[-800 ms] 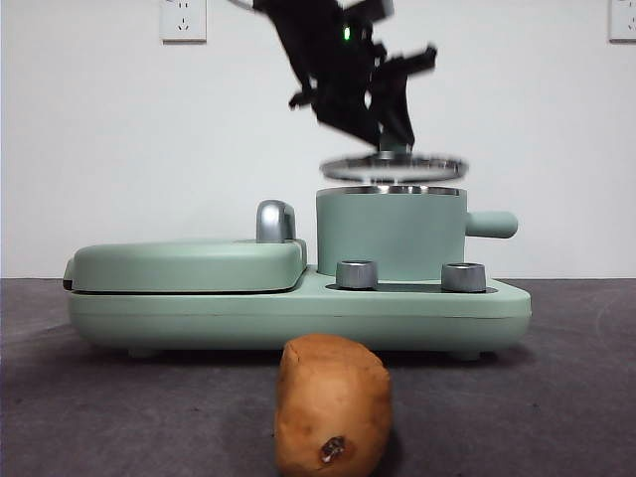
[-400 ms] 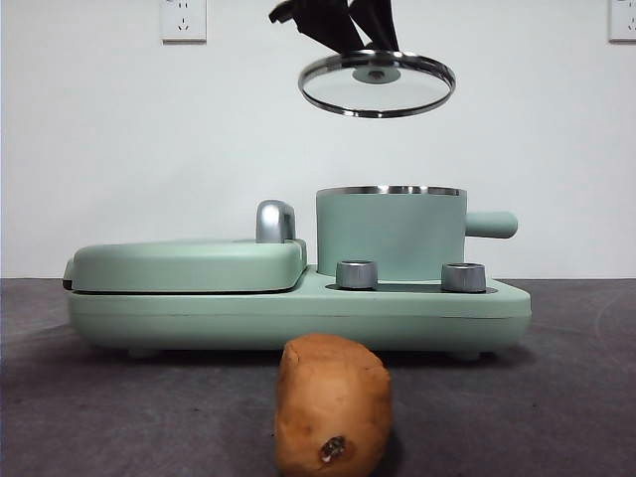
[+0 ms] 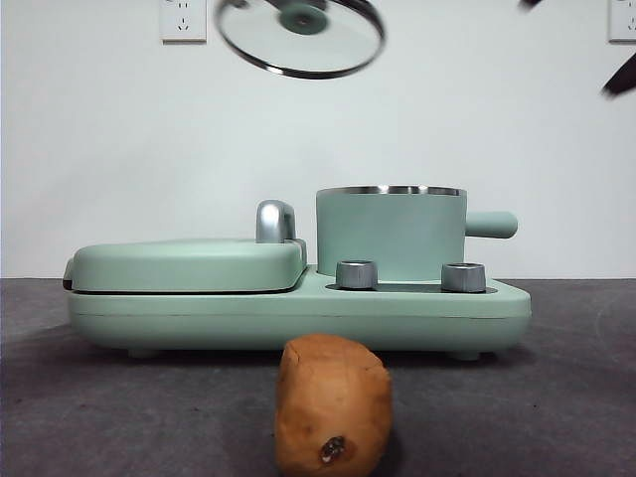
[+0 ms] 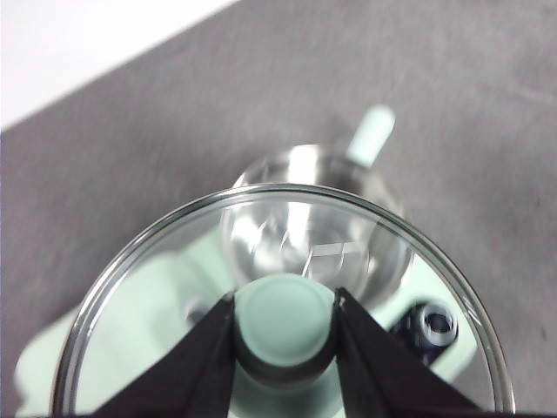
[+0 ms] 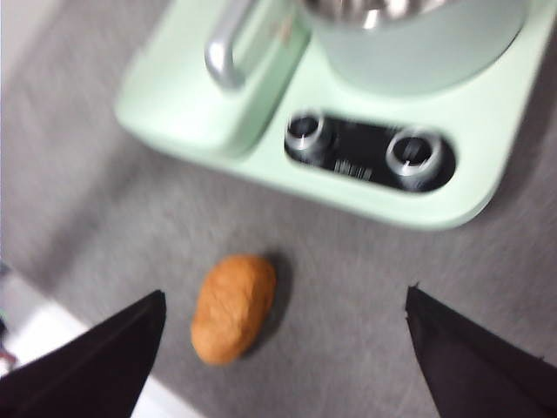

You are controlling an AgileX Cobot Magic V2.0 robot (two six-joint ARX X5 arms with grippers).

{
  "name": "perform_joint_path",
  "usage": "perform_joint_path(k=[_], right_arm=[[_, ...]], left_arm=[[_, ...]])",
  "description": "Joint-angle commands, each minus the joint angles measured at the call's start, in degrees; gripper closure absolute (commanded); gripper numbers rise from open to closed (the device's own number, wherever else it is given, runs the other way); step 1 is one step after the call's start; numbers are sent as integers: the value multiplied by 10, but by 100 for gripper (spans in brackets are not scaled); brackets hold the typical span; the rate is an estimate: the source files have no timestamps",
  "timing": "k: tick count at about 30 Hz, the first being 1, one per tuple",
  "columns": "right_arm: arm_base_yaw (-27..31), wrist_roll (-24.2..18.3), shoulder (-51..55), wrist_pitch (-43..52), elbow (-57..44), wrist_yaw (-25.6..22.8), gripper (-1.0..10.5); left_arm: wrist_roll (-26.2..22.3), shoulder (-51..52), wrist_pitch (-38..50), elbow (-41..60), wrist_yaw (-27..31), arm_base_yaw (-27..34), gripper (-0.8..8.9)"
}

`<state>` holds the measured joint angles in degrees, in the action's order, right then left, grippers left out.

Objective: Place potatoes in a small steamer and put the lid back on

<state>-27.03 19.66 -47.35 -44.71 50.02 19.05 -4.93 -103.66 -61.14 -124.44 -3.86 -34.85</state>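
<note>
Fingers (image 4: 209,366) of the left gripper (image 4: 285,348) are clenched on the mint-green knob of the lid (image 3: 300,38), which the front view shows tilted, high above the griddle cover (image 3: 189,264) and left of the small steamer (image 3: 391,233). Only the left wrist view looks through the glass into the uncovered steamer. The right gripper (image 5: 283,348) hangs spread wide over the tabletop (image 5: 348,287); its view shows the potato (image 3: 333,404) lying apart from the appliance base (image 3: 298,313), near the front edge.
</note>
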Motion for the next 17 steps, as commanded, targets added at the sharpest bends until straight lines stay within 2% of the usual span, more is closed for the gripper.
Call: perform_joint_path(k=[1,5,8,13,17], right_arm=[[-71,30,-46,5,11,-46,506],[-154,58,-119,21,11,-87,505],[-198,76,-172,31,11,-91,505],[-242,102,-248,53,11,-101,505],[-259,125,-293,88,11,-100,504]], left_arm=[[-4,17,-19,-22,-2,3,805],[-4,56,-58,-22,-2,9,805],[-4,93,-90,-17,-2,10,805],[-7,180,-94,45,-2,12,805],[-9,264,-87,134,-2,12,805]])
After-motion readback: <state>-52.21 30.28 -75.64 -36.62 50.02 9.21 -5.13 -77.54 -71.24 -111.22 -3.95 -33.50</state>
